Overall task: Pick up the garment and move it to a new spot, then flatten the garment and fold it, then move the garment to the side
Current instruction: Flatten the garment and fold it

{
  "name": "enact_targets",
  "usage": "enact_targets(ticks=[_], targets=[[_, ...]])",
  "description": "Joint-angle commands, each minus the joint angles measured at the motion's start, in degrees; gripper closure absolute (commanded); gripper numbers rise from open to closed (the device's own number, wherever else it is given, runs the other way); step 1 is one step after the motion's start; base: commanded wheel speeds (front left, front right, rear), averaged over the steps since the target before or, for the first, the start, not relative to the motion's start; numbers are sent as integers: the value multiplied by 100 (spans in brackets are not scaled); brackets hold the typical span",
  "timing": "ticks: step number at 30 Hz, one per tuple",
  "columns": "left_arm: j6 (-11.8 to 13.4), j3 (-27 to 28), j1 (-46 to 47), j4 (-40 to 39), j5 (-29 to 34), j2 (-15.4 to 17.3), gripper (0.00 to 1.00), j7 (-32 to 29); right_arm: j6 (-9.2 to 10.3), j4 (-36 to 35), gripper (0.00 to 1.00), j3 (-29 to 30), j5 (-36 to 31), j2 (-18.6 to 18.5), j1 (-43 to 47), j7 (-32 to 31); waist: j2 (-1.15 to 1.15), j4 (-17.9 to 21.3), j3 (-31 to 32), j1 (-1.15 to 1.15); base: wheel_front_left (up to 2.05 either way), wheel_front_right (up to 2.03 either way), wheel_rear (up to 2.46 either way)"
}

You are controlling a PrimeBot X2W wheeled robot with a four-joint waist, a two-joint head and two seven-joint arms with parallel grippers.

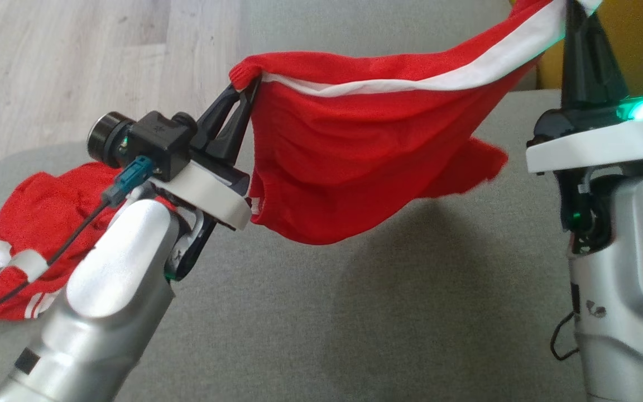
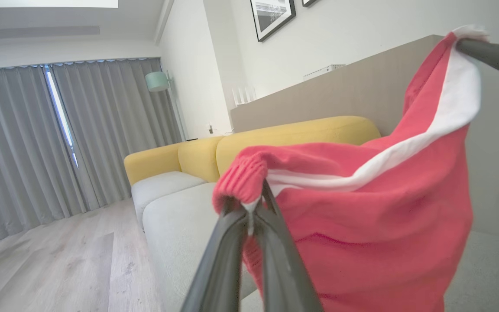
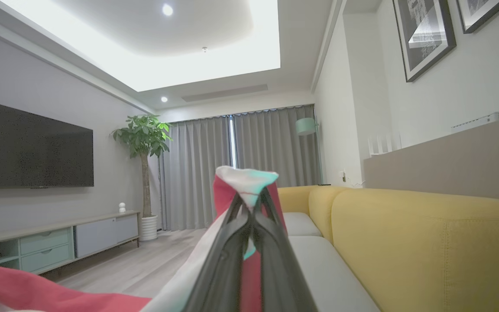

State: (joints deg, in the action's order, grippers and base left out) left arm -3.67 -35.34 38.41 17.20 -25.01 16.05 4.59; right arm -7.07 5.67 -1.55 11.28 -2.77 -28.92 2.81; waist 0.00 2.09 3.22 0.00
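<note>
Aloft, left gripper (image 1: 250, 85) and right gripper (image 1: 574, 5) both clench the garment (image 1: 355, 156); head view adds a crumpled red heap (image 1: 42, 218)

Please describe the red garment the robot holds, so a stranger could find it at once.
Above the grey cushion, a red garment with a white stripe hangs stretched in the air. Unlike the other red garment, crumpled on the cushion at the left, its top edge is pinched by the left gripper and the right gripper.
</note>
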Motion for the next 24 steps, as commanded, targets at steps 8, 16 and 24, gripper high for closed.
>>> enact_targets(ticks=[8,16,24], targets=[[248,301,-340,-1103,-318,392,100,-444,-42,-878,100,-104,183,-10,313,-388,0,-85,279,0,0,0,0],[605,362,-851,-2366,-445,733,100,-1066,-42,-1676,100,-24,264,-10,873,-796,0,-78,165,0,0,0,0],[356,634,-51,-1776,-690,781,100,-1224,-42,-847,100,-6,395,-10,-271,-887,0,223,-728,0,0,0,0]])
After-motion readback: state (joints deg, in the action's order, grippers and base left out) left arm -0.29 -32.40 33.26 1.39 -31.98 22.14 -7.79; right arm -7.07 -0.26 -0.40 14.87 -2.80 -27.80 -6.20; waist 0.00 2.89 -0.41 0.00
